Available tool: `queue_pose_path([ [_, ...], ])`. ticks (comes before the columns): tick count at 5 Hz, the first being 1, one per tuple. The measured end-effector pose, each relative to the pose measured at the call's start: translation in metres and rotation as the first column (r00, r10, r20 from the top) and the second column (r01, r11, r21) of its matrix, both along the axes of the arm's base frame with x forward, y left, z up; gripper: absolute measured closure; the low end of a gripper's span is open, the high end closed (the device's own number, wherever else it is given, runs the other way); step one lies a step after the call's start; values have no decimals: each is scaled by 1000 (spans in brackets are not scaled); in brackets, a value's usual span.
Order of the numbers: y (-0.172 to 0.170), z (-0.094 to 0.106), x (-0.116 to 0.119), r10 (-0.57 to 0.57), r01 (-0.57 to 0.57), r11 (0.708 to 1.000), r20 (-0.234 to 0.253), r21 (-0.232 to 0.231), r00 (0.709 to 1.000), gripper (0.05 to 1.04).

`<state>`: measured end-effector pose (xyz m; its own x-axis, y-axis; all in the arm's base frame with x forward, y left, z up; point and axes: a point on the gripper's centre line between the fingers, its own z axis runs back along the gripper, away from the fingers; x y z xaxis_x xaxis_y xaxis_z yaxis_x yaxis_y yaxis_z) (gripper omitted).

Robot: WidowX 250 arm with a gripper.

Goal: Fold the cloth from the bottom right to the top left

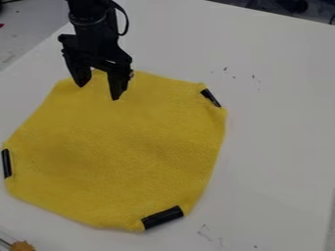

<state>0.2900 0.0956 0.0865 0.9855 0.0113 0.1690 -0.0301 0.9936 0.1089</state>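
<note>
1 near view, slanting down.

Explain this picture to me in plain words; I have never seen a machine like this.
There is one picture, taken by a fixed camera looking down at a slant. The black machine is a robot arm, coming in from the top edge of the view. At its lower end is the end effector, a two-fingered gripping part that works rather like a thumb and forefinger. Its fingers are spread apart over the upper part of a yellow cloth, and nothing is gripped between them.

The cloth lies spread out on a white table. Three black strips sit along its edge: at the upper right, the bottom and the left. A small orange-brown object shows at the lower left corner; I cannot tell what it is.
</note>
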Motion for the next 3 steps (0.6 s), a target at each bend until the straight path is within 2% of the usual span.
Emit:
queue_pose_path([
  [1,-3,-9,-4,6,-7,1000,-29,-14,1000,83],
  [2,-30,-29,-23,10,-13,999,-60,-48,998,83],
  [3,-58,-31,-42,6,-8,999,-38,-46,999,83],
])
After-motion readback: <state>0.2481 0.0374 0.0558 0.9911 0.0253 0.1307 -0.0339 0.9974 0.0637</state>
